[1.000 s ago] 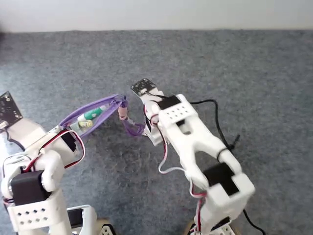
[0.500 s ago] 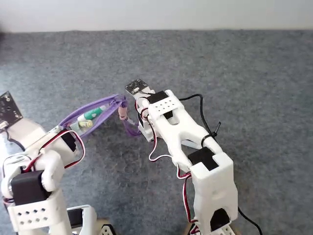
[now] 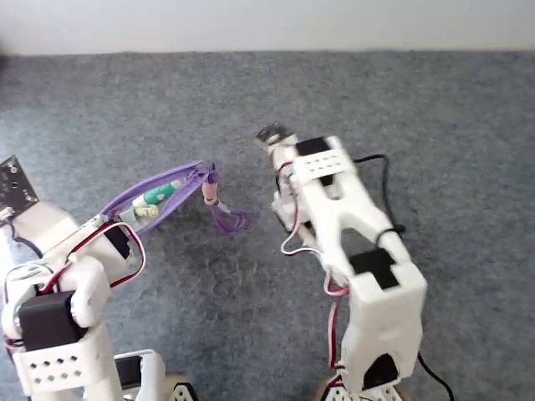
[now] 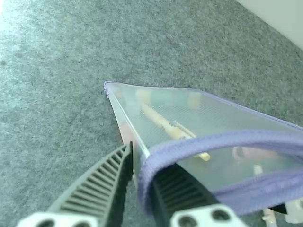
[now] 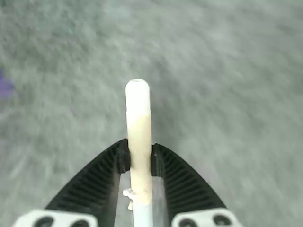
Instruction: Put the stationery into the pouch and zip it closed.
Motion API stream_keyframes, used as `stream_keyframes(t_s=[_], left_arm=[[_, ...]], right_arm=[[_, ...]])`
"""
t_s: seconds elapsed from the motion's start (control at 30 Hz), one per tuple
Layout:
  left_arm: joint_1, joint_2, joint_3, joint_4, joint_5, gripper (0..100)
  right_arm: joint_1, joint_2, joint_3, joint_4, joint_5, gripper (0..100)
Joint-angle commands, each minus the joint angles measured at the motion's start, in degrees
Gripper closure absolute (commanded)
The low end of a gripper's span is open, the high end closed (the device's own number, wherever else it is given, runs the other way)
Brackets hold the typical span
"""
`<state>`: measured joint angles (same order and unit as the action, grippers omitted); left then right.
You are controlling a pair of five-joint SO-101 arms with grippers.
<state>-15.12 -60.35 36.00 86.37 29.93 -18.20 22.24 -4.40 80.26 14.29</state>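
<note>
Left claw (image 4: 141, 163) is clamped on the purple-edged rim of the clear pouch (image 4: 203, 120). A yellowish pencil (image 4: 166, 125) is visible through the pouch wall. In the high view the pouch (image 3: 159, 195) sits left of centre on the grey carpet (image 3: 418, 109). A purple cord (image 3: 230, 220) trails from its far end onto the carpet. Right claw (image 5: 138, 150) is closed narrowly on a cream pen (image 5: 138, 109), whose rounded tip projects beyond the fingertips. The right arm (image 3: 347, 225) stands to the right of the pouch, apart from it.
</note>
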Motion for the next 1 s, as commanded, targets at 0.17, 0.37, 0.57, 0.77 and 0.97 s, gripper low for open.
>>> stream_keyframes(t_s=[0.17, 0.37, 0.57, 0.77, 0.97], left_arm=[[0.00, 0.18, -0.75, -1.32, 0.53, 99], [0.18, 0.26, -0.84, -1.32, 0.53, 99], [0.09, 0.26, -0.84, -1.41, 0.53, 99], [-0.09, -0.09, -0.84, -1.41, 0.53, 99], [-0.18, -0.18, -0.84, -1.41, 0.53, 99]], right_arm=[[1.10, -26.95, -0.97, 11.12, 0.26, 99.1], [-4.09, -46.99, -1.14, 14.55, -7.30, 99.1], [-16.04, -61.93, -0.88, 4.53, -18.73, 99.1], [-24.31, -62.90, -0.09, -19.30, -28.92, 99.1], [-25.89, -56.66, 1.41, -32.40, -33.05, 99.1]])
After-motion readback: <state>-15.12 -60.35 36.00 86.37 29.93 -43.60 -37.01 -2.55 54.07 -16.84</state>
